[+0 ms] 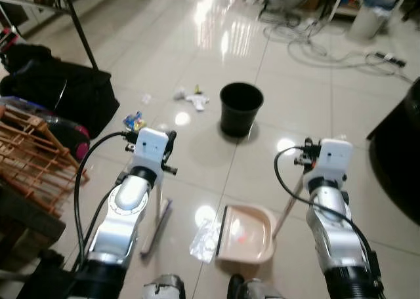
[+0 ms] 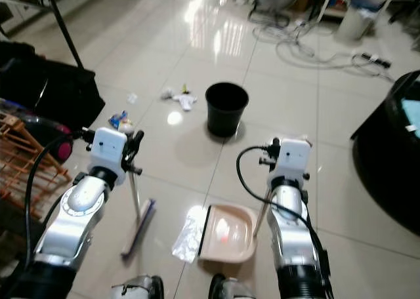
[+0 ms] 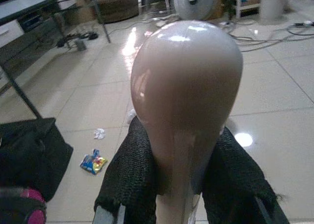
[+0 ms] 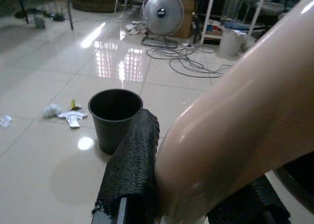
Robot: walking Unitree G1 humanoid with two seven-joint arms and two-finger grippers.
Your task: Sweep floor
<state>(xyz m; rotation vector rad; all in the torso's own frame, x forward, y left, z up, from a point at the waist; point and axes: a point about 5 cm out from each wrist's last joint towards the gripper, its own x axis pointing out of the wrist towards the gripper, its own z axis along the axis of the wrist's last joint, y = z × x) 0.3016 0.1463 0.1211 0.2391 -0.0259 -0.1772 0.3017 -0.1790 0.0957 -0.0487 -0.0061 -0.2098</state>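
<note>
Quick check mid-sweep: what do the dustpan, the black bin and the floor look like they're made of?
Dustpan: probably moulded plastic, pale pink and smooth, with a soft sheen; its handle looks glossy in the right wrist view.
Black bin: likely plastic, matte black, thin plain rim; could be something else.
Floor: glazed tile, highly polished; it shows grout lines and mirror-like light reflections.

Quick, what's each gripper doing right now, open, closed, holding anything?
Left gripper: closed on the broom handle.
Right gripper: closed on the dustpan handle.
</note>
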